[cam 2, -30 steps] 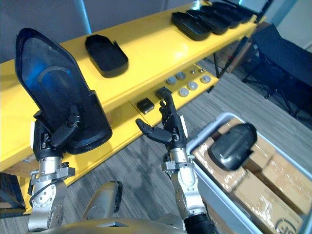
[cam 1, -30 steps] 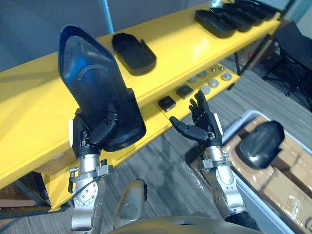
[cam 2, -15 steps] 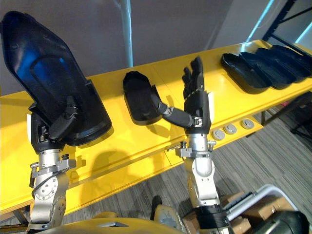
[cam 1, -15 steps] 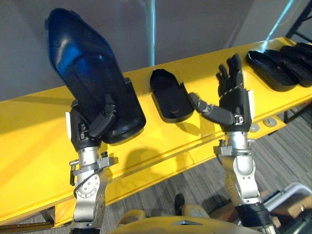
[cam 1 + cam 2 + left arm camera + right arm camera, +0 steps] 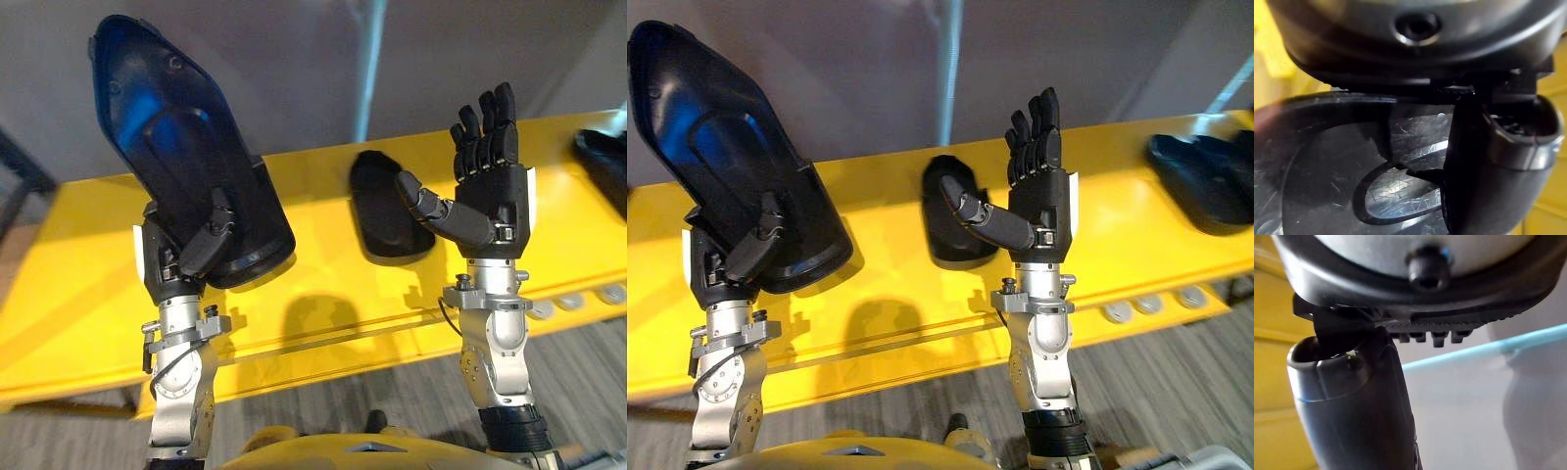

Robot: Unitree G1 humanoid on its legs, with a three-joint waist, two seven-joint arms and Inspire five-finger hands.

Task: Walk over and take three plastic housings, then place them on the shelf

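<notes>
Left hand (image 5: 165,269) still grips housing (image 5: 181,147); right hand (image 5: 495,201) stays raised, fingers straight

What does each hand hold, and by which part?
The left hand grips a black plastic housing by its wide lower end, thumb on its inner face. The right hand is open, empty.

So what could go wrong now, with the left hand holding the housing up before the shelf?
1. The left hand grips the tall held housing only at its lower end, so it may tip or slip while being lowered.
2. A second housing lies on the shelf; the held one might knock it if set too close.
3. The open right hand is raised in front of the second housing and could bump it.
</notes>
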